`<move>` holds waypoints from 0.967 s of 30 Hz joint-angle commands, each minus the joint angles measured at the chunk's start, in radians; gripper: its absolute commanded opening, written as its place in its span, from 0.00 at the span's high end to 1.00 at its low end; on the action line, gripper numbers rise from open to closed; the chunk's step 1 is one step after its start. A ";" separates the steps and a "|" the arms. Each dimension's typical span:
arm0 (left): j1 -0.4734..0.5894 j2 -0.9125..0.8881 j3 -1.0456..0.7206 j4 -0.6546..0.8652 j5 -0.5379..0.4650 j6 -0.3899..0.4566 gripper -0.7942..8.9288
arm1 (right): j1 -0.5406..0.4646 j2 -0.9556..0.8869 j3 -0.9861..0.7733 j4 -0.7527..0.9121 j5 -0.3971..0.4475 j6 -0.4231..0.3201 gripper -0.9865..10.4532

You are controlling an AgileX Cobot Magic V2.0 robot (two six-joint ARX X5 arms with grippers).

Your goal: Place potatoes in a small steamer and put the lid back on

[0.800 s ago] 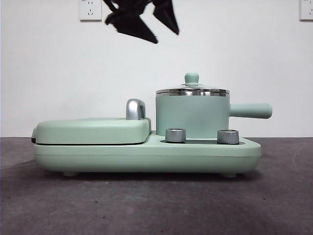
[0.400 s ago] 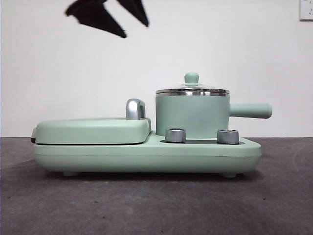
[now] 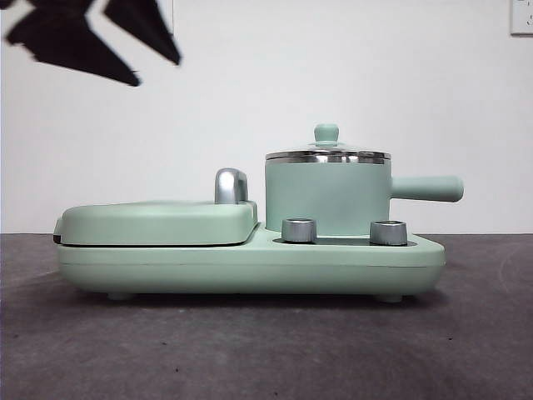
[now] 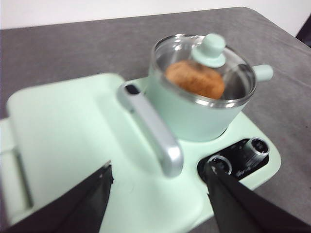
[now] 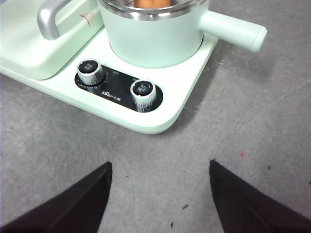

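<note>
Behind everything we see a plain white wall (image 3: 333, 75) with a socket (image 3: 521, 17) at the top corner, and below it the dark grey tabletop (image 3: 266, 350). On this tabletop stands a mint-green cooking appliance (image 3: 250, 262) with two chrome dials (image 3: 300, 230) on a black panel at its front.

On one side of the appliance sits the small steamer (image 3: 327, 198), upright, with its straight green handle (image 3: 426, 188) pointing away from the griddle side. The lid (image 3: 327, 155) lies closed on the chrome rim of the steamer, its green knob (image 3: 326, 132) on top. Through the glass, in the left wrist view, we see the potato (image 4: 195, 79) inside the pot, orange-brown and rough. In the right wrist view only a small orange part of it shows at the picture's edge.

Beside the steamer the flat griddle cover (image 3: 158, 221) is shut, with its chrome handle (image 3: 231, 185) near the pot.

Our left claw (image 4: 158, 194) hangs above the griddle cover, with its jaws wide apart and holding nothing. In the front view it is the black shape (image 3: 92, 37) at the top corner, well apart from the lid. Our right claw (image 5: 158, 194) is over the bare tabletop in front of the dials, also with jaws apart and empty.
</note>
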 commanded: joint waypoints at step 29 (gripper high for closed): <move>0.031 -0.308 -0.172 -0.176 0.002 -0.060 0.91 | 0.005 0.035 0.003 0.069 -0.019 0.011 0.90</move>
